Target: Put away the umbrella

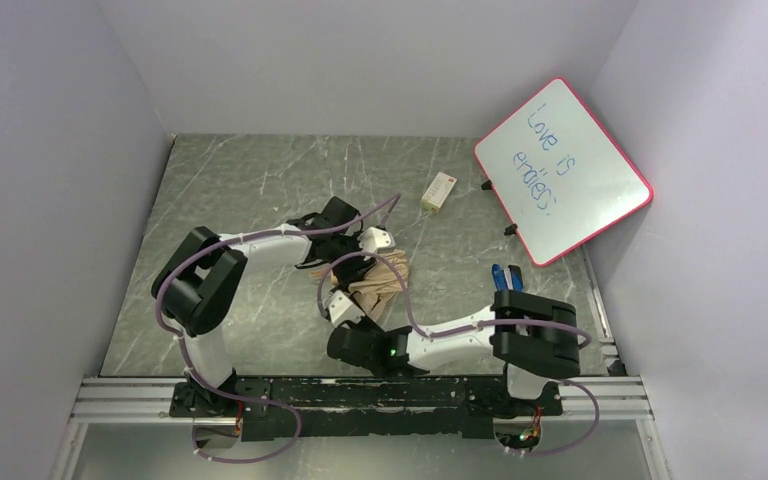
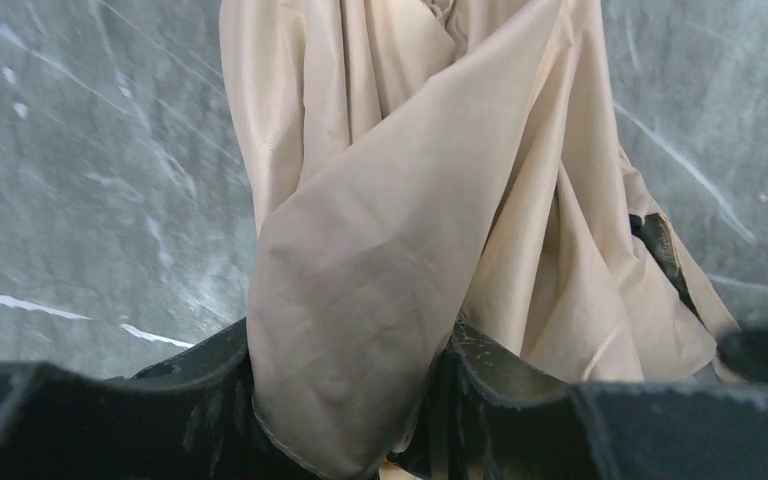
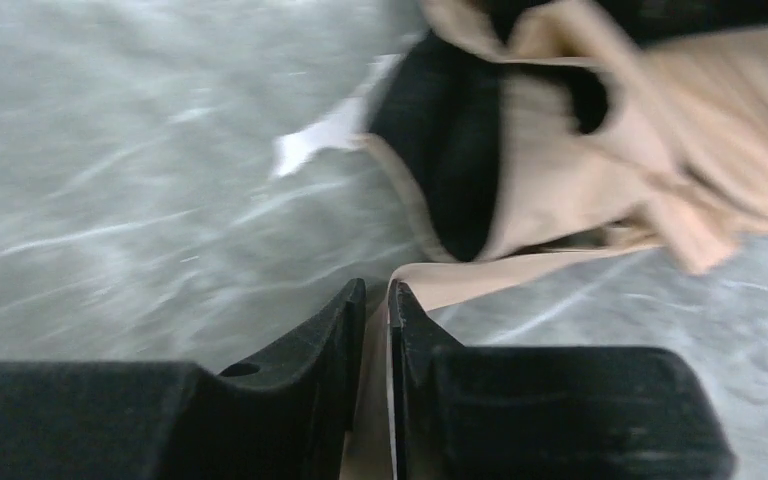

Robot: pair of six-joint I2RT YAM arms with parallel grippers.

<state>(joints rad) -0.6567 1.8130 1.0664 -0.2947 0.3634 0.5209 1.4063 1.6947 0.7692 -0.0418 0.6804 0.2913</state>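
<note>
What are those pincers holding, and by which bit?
Both hold the umbrella: the left pincer grips bunched tan fabric, the right pincer a thin tan strip.

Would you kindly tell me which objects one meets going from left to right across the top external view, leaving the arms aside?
The tan folded fabric umbrella → small cream rectangular box → pink-framed whiteboard with blue writing.
</note>
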